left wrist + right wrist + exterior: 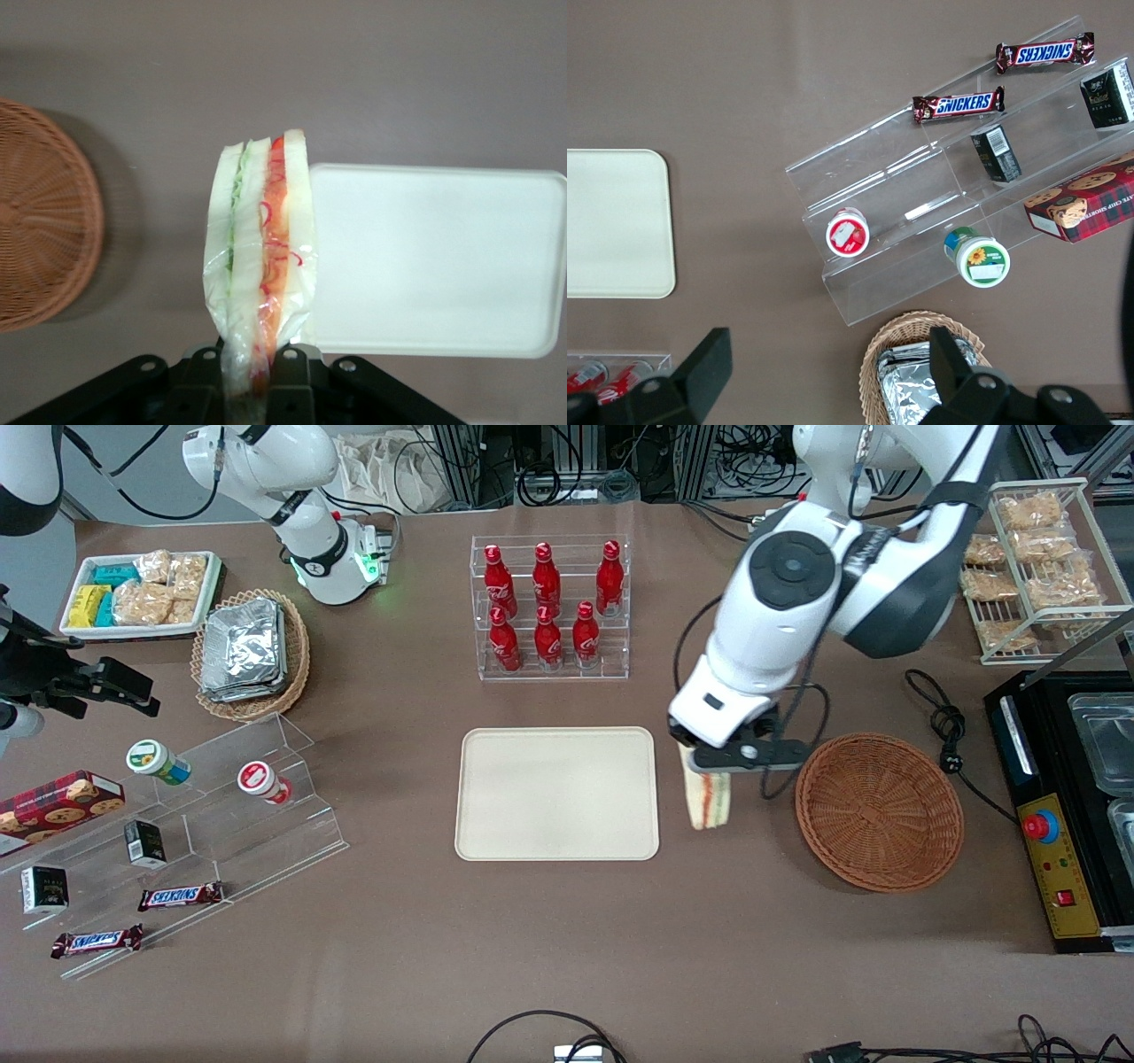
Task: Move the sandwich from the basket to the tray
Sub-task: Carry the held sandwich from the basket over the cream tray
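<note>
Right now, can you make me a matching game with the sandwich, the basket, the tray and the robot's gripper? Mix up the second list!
Things:
1. sandwich
2. basket
3. tray
4. gripper

States:
A. flat and cream-beige, with nothing on it
B. shut, hanging between the tray and the basket
C. round, woven, reddish-brown, with nothing in it
D. wrapped in clear film, held up above the table

Pairs: 1-D, 2-C, 3-A, 4-B
</note>
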You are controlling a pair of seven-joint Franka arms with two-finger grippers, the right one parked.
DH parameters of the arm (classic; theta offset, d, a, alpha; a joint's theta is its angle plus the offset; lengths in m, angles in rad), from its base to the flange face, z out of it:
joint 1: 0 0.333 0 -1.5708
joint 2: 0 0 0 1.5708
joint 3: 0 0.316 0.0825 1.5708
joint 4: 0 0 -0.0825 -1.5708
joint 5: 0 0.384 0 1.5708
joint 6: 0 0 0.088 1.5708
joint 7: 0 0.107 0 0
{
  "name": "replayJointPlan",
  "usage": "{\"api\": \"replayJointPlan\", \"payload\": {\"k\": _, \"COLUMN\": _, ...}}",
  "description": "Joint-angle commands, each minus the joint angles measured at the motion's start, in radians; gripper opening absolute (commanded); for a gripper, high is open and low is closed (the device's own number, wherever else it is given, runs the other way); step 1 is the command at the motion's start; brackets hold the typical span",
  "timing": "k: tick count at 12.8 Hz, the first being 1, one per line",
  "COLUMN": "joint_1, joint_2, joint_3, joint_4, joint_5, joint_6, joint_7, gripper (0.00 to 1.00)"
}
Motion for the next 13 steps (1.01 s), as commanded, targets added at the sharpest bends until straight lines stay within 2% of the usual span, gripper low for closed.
{"api": "replayJointPlan", "payload": {"k": 1, "joint_1": -0.056, "joint_2": 0.081, "joint_3": -0.007, "joint_4": 0.037, "joint_5": 0.012, "joint_6": 0.046, "joint_7": 0.015, "gripper": 0.00}}
{"api": "replayJointPlan", "payload": {"k": 4, "joint_1": -0.100, "joint_2": 0.150, "joint_3": -0.003, "joint_4": 0.032, "joint_5": 0.055, "joint_6": 0.063, "joint_7": 0.036, "gripper": 0.00}}
{"api": "replayJointPlan", "payload": {"k": 6, "joint_1": -0.118, "joint_2": 0.213, "joint_3": -0.003, "joint_4": 0.031, "joint_5": 0.178, "joint_6": 0.069, "joint_7": 0.038, "gripper": 0.00}}
{"api": "replayJointPlan", "payload": {"k": 7, "joint_1": -0.124, "joint_2": 0.248, "joint_3": -0.003, "joint_4": 0.031, "joint_5": 0.193, "joint_6": 0.084, "joint_7": 0.032, "gripper": 0.00}}
{"api": "replayJointPlan", "payload": {"k": 11, "joint_1": -0.141, "joint_2": 0.336, "joint_3": 0.000, "joint_4": 0.031, "joint_5": 0.198, "joint_6": 0.164, "joint_7": 0.021, "gripper": 0.00}}
{"api": "replayJointPlan", "payload": {"k": 13, "joint_1": -0.159, "joint_2": 0.360, "joint_3": 0.052, "joint_4": 0.026, "joint_5": 0.198, "joint_6": 0.187, "joint_7": 0.014, "gripper": 0.00}}
